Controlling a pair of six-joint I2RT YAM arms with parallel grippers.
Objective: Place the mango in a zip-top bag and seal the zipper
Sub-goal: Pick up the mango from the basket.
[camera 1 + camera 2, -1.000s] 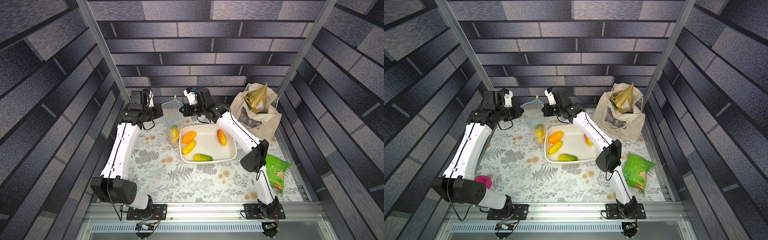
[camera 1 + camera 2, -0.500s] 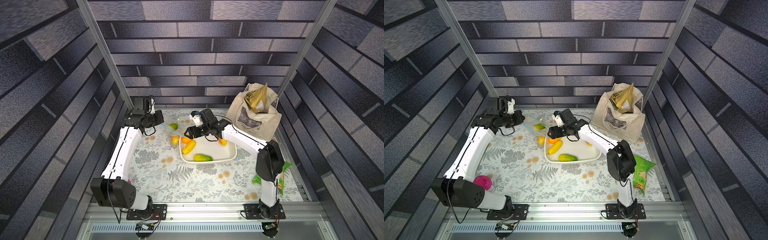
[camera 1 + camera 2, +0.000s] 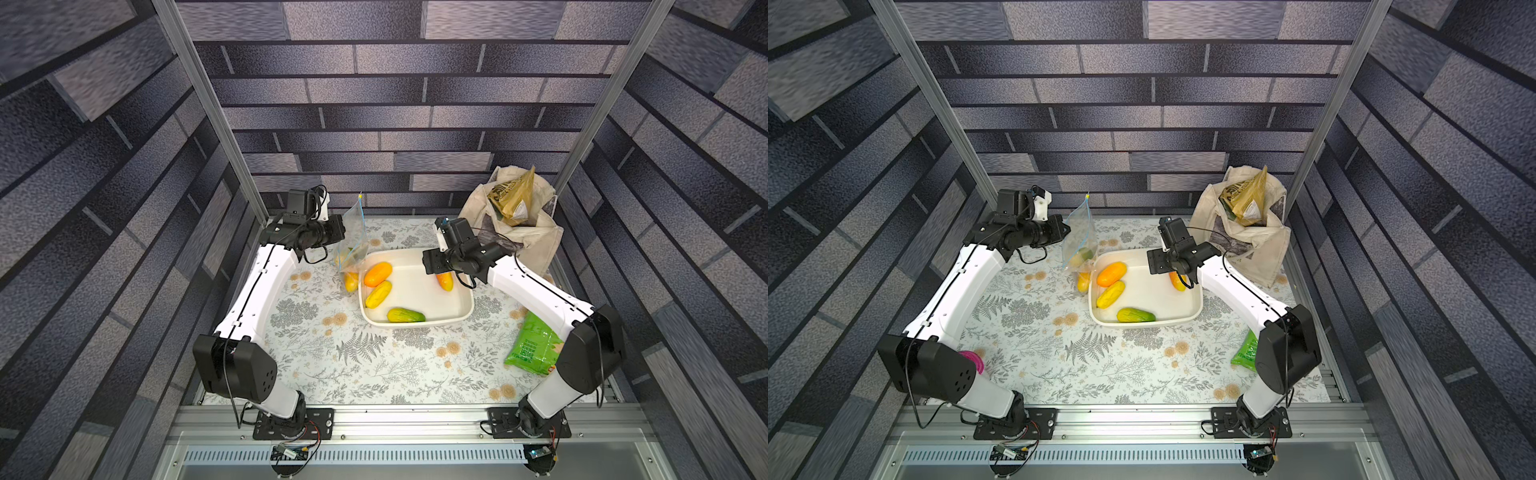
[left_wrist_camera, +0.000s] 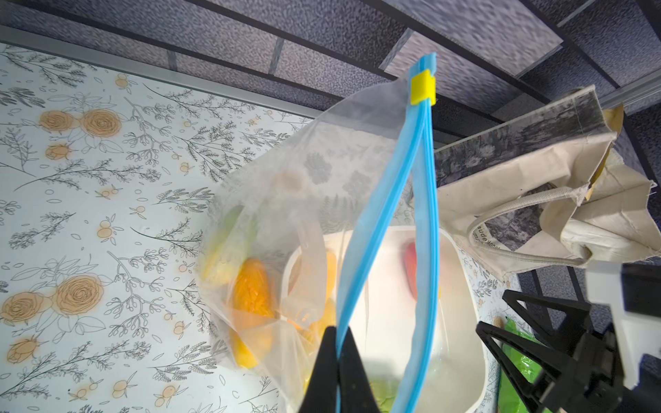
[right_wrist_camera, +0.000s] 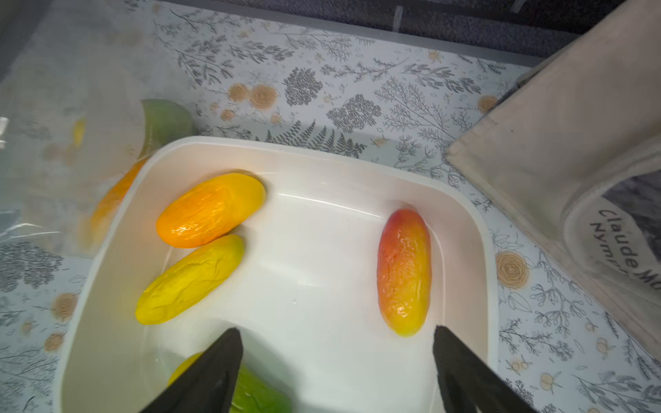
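A: Now, what is seen to have changed over the last second?

B: The mouth of the clear crinkly zip-top bag (image 4: 314,186) has been let go by the right pincer (image 5: 336,332), which was clamped there a second ago. It has been swung over the white plastic tray (image 5: 322,157) and is spread wide above the glossy red-orange mango (image 5: 404,271), with nothing held.

A: And the bag itself?

B: It is hung from the left pincer (image 4: 338,336) alone, which is pinched tight on one lip of the light-blue zipper strip (image 4: 422,171). The two lips are seen parted below the small yellow slider (image 4: 422,87), so the seal is judged not yet made.

A: Where is the fruit found?

B: An orange mango (image 4: 252,289) and a paler yellow-green mango (image 4: 229,246) are sunk in the low end of the bag, just beside the tray on the floral worktop (image 3: 353,361). Four more are left in the tray.

A: How are the materials to be judged?

B: The film is thin, limp and wrinkled, so sag is to be expected with one support gone. The mangoes are smooth, oblong and waxy. The tray is rigid, with rounded corners.
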